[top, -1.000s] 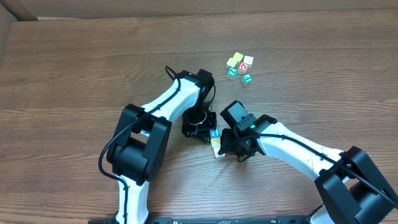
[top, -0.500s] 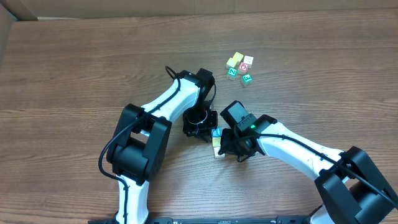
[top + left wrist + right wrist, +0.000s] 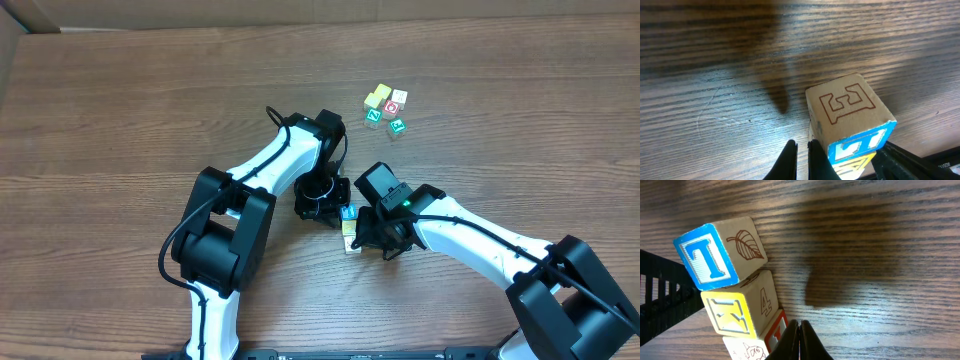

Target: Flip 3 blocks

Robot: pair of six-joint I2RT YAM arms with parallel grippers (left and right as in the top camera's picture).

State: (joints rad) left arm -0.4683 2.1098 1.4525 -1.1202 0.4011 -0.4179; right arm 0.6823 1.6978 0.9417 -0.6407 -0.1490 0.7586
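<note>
While a column of blue block (image 3: 348, 212), yellow block (image 3: 347, 229) and cream block (image 3: 351, 246) is being shown at mid-frame overhead, it is being flanked by the left gripper (image 3: 336, 217) and the right gripper (image 3: 359, 237). In the left wrist view, clenched, empty jaws are being shown at bottom centre, beside the blue block. In the right wrist view, jaws are likewise being shown pinched together beside the cream block.

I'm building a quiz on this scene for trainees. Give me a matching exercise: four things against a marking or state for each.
Things:
1. blue-faced block
2. yellow-faced block
3. cream block
4. right gripper

Marking or state:
A. numeral 4 on a side face
B. shut
C. leaf on a side face
D. red border on a side face

Pairs: 1-C, 2-A, 3-D, 4-B
</note>
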